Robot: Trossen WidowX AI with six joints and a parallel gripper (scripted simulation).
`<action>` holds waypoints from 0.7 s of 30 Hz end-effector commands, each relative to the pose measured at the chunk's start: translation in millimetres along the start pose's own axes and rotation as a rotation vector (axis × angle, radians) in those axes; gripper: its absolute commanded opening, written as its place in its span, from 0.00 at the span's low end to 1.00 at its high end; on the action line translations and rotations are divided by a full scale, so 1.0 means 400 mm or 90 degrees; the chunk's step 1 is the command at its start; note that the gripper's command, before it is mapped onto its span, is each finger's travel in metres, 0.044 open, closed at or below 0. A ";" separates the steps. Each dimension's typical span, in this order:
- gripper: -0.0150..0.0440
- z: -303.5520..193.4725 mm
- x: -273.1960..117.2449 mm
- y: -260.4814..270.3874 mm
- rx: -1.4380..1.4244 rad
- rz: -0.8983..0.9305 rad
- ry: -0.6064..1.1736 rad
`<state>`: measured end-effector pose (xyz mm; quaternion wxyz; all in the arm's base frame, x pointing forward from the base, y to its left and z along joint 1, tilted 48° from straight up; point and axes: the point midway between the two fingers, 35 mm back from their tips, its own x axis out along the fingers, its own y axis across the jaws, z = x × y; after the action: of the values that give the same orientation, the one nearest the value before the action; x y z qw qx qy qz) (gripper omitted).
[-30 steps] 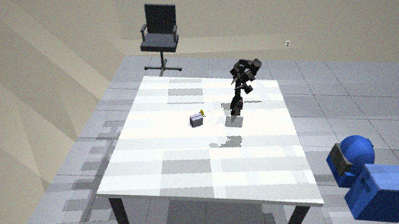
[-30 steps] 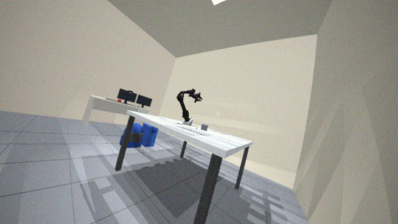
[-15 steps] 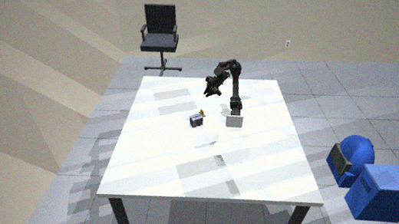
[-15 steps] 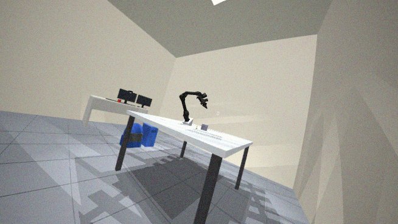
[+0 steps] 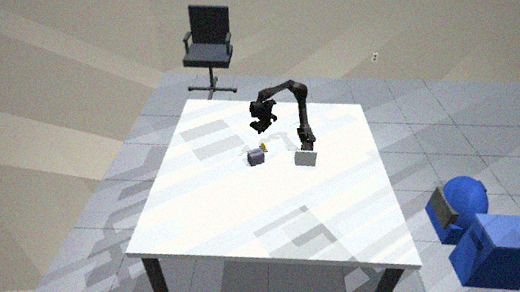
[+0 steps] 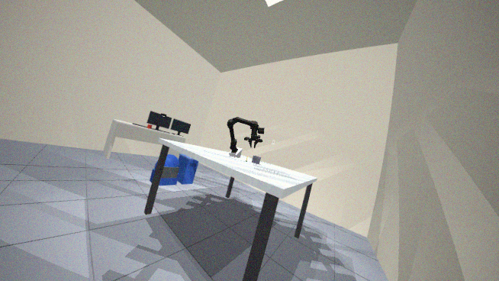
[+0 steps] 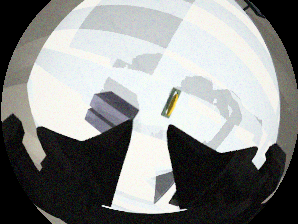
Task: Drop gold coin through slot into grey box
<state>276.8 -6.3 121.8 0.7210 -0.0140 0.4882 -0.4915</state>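
The gold coin (image 5: 263, 146) (image 6: 246, 159) (image 7: 173, 104) stands on its edge in the small dark-green holder (image 7: 164, 113). The closed grey box (image 5: 256, 158) (image 6: 256, 159) (image 7: 116, 104) stands close beside the holder, to its left in the wrist view. The slot in its lid cannot be made out clearly. My gripper (image 5: 266, 126) (image 6: 252, 146) (image 7: 150, 126) is open, with its fingers apart and nothing between them. It points down and hangs well above the table, over the area of the holder and box. In the wrist view the coin lies beyond the right fingertip and the box beyond the left one.
The white table (image 5: 211, 205) (image 6: 214, 156) carries the arm's light grey base block (image 5: 305, 158), to the right of the box in the top view. Shadow patches cross the table top. An office chair (image 5: 209, 53) and blue objects (image 5: 506, 247) stand off the table.
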 end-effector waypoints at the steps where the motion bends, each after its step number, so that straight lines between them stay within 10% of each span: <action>1: 0.53 0.016 0.076 -0.070 0.159 -0.092 0.065; 21: 0.53 0.002 0.186 -0.094 0.160 -0.093 0.064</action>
<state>256.5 -71.4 95.9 0.6522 0.0673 0.4574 -0.6007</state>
